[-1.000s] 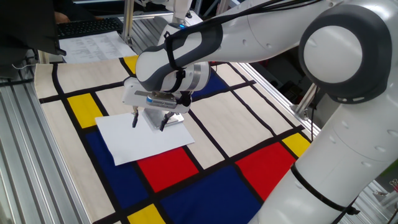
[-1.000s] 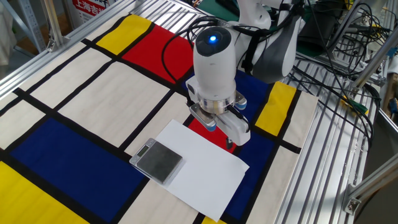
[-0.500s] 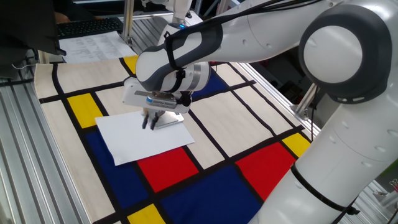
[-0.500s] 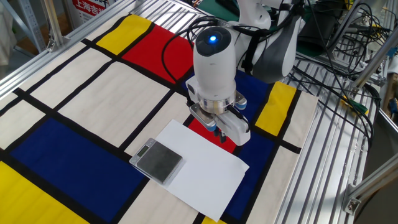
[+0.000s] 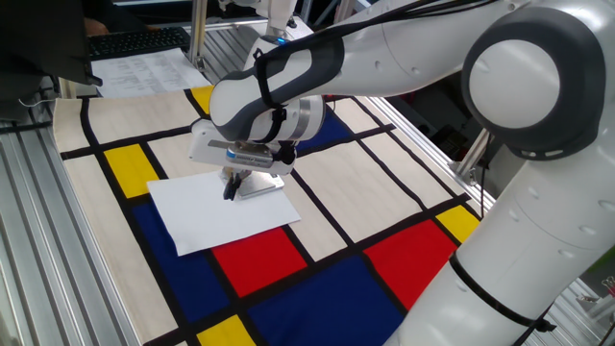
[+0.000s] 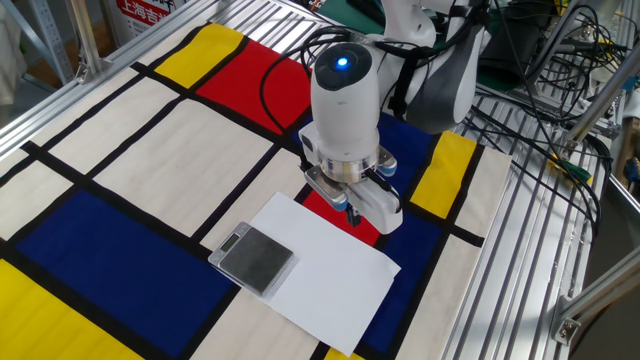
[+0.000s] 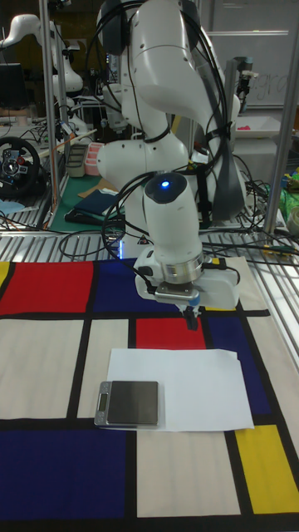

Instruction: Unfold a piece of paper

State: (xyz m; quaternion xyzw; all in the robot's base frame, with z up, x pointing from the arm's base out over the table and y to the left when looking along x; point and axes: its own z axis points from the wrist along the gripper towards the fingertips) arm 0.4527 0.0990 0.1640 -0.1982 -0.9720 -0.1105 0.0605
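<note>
The piece of paper (image 5: 219, 211) lies flat on the checked cloth (image 5: 384, 279), a grey scale (image 6: 256, 257) resting on one edge. The end effector (image 5: 232, 188) hovers just above the opposite edge, fingers pinched together and holding nothing. By the look of it, the unfolding is done, leaving only withdrawal.

A colour-block cloth (image 6: 120, 160) covers the table, carrying the piece of paper (image 6: 335, 270) and a scale (image 6: 255, 257).
</note>
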